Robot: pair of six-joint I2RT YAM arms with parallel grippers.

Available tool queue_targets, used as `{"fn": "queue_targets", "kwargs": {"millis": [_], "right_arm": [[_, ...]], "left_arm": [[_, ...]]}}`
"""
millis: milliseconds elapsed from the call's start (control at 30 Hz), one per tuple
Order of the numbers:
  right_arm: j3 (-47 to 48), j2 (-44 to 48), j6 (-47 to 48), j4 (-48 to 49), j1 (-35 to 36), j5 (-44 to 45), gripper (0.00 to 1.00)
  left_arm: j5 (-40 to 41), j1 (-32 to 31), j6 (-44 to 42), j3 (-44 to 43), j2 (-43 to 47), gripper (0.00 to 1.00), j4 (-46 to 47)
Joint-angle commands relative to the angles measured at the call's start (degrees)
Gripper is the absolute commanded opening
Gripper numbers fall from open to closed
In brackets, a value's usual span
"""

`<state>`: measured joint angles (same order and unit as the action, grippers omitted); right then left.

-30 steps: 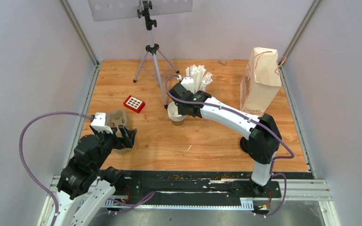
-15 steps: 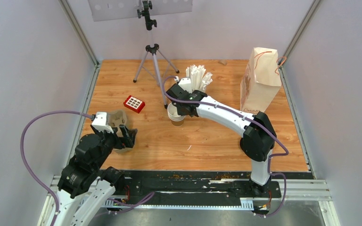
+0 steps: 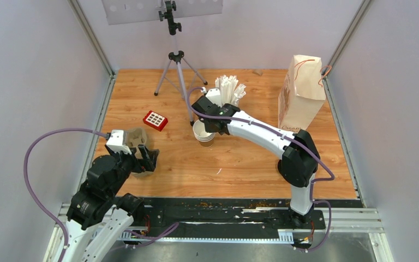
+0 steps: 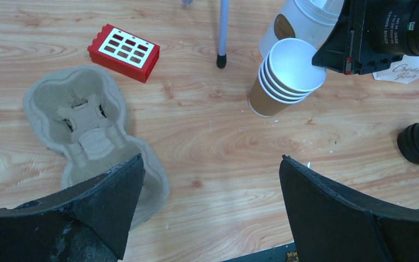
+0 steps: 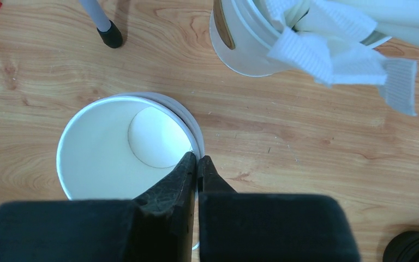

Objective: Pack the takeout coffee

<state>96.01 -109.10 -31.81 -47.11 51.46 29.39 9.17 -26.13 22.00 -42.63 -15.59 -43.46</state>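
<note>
The right gripper (image 5: 197, 162) is pinched tight on the rim of the top cup (image 5: 101, 147) in a stack of cups (image 3: 204, 134), which stands mid-table just near of the white cup of straws (image 5: 245, 49). The left gripper (image 4: 210, 164) hangs spread wide above the cardboard cup tray (image 4: 76, 114) at the near left.

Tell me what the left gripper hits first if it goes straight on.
The left gripper would most likely meet the tripod's leg; the cardboard cup carrier sits just left of that line. Depth is unclear.
</note>
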Motion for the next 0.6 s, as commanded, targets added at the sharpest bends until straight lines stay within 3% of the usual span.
{"fn": "queue_targets", "kwargs": {"millis": [0,567], "right_arm": [[2.85,2.07,1.30,1.76,0.26,-0.36,0.00],[0.15,6.55,-3.04,7.62,-1.99,-8.55,0.00]], "left_arm": [[0.23,-0.08,0.59,0.19,-0.44,1.00,1.30],[-0.56,-0.02,0.24,0.18,-1.19,1.00,1.58]]}}
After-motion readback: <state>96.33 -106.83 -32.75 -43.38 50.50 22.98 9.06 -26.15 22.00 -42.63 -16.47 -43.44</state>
